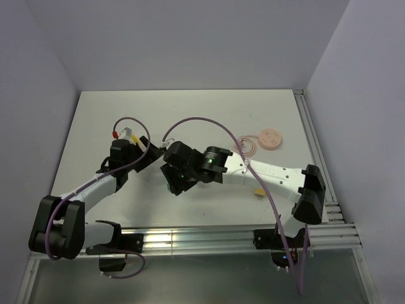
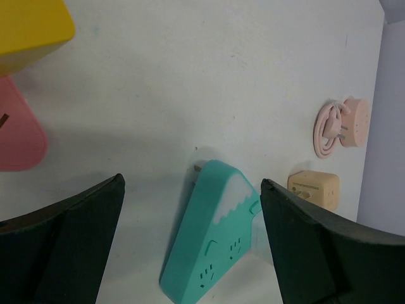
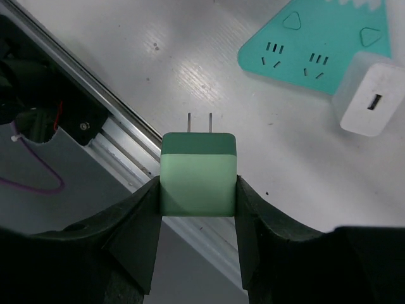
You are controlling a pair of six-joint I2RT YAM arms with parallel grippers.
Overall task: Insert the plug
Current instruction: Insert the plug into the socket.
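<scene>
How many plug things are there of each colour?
Teal socket block: 1
Green plug: 1
White charger: 1
Pink: 2, pink block and pink reel
Yellow block: 1
Peach cube: 1
Total: 7

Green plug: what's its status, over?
Right jaws shut on pale green square plug, prongs forward. Left jaws open over teal triangular power strip. White USB charger block in strip; visible sockets free.

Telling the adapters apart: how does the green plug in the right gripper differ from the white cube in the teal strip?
The green plug is clamped in the right gripper; the white cube is plugged into the teal strip. The green plug shows two bare prongs; the white cube shows a USB slot, no prongs visible. Both are rounded blocks.
</scene>
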